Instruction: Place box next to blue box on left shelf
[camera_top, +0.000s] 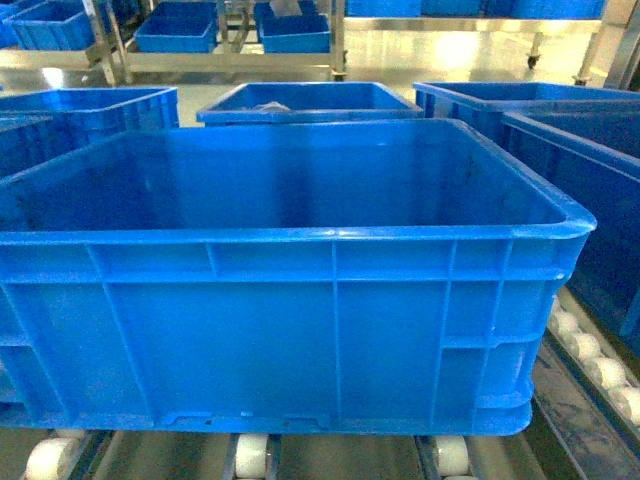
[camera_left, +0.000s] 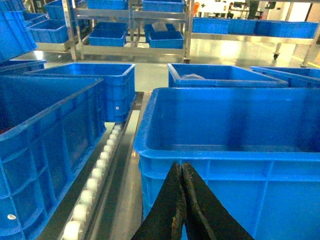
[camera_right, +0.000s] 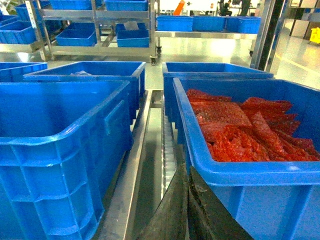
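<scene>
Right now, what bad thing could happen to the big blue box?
The box sits on little white rollers, so a nudge might send it rolling. Neighbouring crates stand close on both sides, so it could bump them. Both grippers, left and right, look shut and empty, so nothing holds it.

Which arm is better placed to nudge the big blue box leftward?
Probably right. The right gripper sits shut in the gap off the box's right side; the left gripper, also shut, faces its near wall.
</scene>
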